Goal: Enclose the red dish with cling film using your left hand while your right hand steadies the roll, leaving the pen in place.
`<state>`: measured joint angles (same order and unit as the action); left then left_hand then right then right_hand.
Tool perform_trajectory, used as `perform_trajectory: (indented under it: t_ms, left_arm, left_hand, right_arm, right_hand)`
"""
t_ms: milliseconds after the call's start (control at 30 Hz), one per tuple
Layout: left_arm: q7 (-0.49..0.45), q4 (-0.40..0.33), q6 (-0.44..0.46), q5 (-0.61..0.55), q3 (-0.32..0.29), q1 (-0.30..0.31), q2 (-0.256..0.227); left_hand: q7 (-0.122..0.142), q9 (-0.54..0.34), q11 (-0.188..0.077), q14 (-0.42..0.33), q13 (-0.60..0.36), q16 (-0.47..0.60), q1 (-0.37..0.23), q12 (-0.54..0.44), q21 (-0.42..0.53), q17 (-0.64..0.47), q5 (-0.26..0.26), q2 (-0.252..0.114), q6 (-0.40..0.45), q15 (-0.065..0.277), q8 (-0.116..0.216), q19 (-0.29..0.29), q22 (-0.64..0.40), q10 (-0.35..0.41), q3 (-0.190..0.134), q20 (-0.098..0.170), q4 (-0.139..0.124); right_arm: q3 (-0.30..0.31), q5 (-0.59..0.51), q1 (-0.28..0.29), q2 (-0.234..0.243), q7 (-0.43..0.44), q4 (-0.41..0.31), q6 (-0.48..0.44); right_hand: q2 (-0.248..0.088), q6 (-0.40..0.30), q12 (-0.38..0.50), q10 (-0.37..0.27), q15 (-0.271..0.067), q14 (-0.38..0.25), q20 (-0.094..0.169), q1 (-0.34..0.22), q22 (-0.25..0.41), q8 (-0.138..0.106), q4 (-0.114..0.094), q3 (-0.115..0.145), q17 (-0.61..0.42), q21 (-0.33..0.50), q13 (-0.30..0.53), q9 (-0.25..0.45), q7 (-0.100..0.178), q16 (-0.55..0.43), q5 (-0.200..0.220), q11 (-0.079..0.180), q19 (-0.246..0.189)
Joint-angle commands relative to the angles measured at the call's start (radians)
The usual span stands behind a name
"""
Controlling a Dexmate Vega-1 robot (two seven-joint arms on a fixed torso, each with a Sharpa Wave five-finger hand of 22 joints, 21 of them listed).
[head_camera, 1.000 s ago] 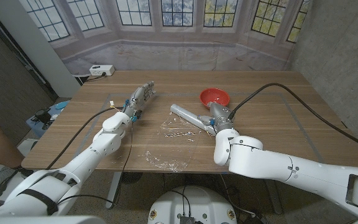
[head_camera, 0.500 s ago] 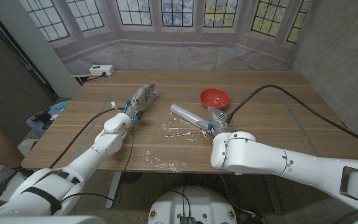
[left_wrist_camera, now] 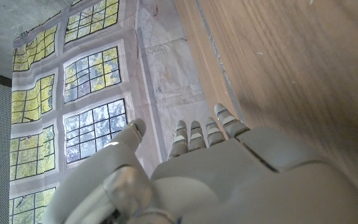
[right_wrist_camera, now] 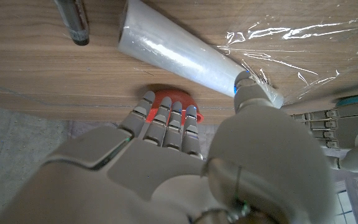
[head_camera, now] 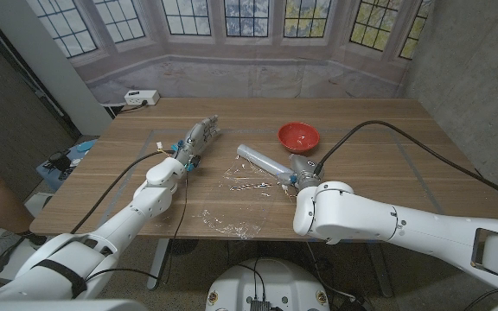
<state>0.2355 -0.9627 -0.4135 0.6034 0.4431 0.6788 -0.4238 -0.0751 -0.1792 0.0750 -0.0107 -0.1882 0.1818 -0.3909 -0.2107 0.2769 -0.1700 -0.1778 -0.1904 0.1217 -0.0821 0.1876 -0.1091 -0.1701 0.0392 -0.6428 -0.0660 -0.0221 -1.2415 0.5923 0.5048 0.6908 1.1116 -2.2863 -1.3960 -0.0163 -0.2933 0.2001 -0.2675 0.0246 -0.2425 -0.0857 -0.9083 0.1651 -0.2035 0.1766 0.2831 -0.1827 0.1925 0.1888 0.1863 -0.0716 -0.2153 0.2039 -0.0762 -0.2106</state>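
Both robot hands hold nothing, fingers apart: my right robot hand (head_camera: 302,168) sits just beside the roll (head_camera: 261,160), whose long axis slants toward the far-off left robot hand (head_camera: 199,136).

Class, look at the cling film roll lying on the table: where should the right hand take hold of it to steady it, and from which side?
Grip the cling film roll at its near end, coming from the robot's side with the right hand. It lies flat and slanted, a long round cylinder that could roll. Film already trails from it toward the left, so I'd judge a wrap across the end safest.
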Motion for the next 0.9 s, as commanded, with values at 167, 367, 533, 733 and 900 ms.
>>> perform_trajectory:
  t_ms: [167, 367, 533, 733, 900]
  left_arm:
    - [0.025, 0.043, -0.011, -0.002, 0.009, -0.021, 0.018]
    - [0.046, 0.079, -0.024, -0.001, 0.012, -0.038, 0.031]
    - [0.066, 0.109, -0.035, 0.002, 0.015, -0.052, 0.043]
    - [0.085, 0.144, -0.05, -0.001, 0.019, -0.072, 0.057]
    - [0.086, 0.144, -0.049, -0.004, 0.021, -0.075, 0.059]
  left_hand:
    - [-0.004, -0.002, 0.003, 0.002, -0.004, 0.001, -0.009, 0.002, -0.007, -0.003, -0.003, -0.001, 0.014, -0.009, 0.002, -0.008, -0.003, 0.006, -0.003, -0.002, 0.004]
    - [-0.005, -0.002, 0.003, 0.001, -0.004, 0.001, -0.01, 0.002, -0.009, -0.002, -0.003, -0.001, 0.016, -0.009, 0.002, -0.008, -0.003, 0.007, -0.004, -0.003, 0.004]
    - [-0.006, -0.002, 0.004, 0.001, -0.004, 0.001, -0.011, 0.001, -0.011, -0.002, -0.003, -0.001, 0.018, -0.009, 0.002, -0.009, -0.003, 0.008, -0.005, -0.003, 0.005]
    - [-0.008, -0.002, 0.005, 0.001, -0.004, 0.001, -0.013, 0.001, -0.013, -0.002, -0.003, -0.001, 0.024, -0.01, 0.004, -0.01, -0.003, 0.008, -0.005, -0.002, 0.006]
    - [-0.011, -0.002, 0.005, 0.001, -0.004, 0.001, -0.014, 0.001, -0.015, -0.002, -0.004, -0.001, 0.034, -0.012, 0.007, -0.011, -0.003, 0.008, -0.006, -0.002, 0.006]
  right_arm:
    - [-0.028, 0.055, -0.042, -0.028, 0.005, 0.031, 0.0]
    - [-0.037, 0.064, -0.051, -0.043, 0.005, 0.04, 0.0]
    - [-0.032, 0.054, -0.044, -0.05, 0.005, 0.041, 0.0]
    - [-0.026, 0.07, -0.046, -0.048, 0.005, 0.043, 0.0]
    - [-0.022, 0.082, -0.05, -0.047, 0.005, 0.047, 0.0]
  right_hand:
    - [0.005, 0.003, 0.009, -0.018, 0.004, -0.017, 0.004, -0.025, 0.004, 0.004, -0.002, 0.008, -0.005, 0.003, 0.007, 0.002, -0.018, -0.01, 0.01, -0.013, -0.017]
    - [0.008, 0.009, 0.007, -0.016, 0.019, -0.021, 0.003, -0.037, 0.004, 0.007, -0.002, 0.01, -0.007, 0.004, 0.008, 0.002, -0.032, -0.01, 0.011, -0.022, -0.023]
    - [0.009, 0.013, 0.005, -0.012, 0.029, -0.018, 0.005, -0.047, 0.005, 0.009, -0.002, 0.012, -0.008, 0.003, 0.01, 0.001, -0.039, -0.008, 0.013, -0.028, -0.023]
    - [0.009, 0.02, 0.003, -0.009, 0.034, -0.013, -0.001, -0.065, 0.005, 0.011, 0.001, 0.017, -0.009, 0.001, 0.011, 0.001, -0.046, -0.005, 0.015, -0.032, -0.018]
    - [0.011, 0.029, 0.001, -0.003, 0.038, -0.01, -0.005, -0.084, 0.005, 0.013, 0.004, 0.022, -0.01, -0.001, 0.012, 0.001, -0.048, -0.003, 0.018, -0.033, -0.014]
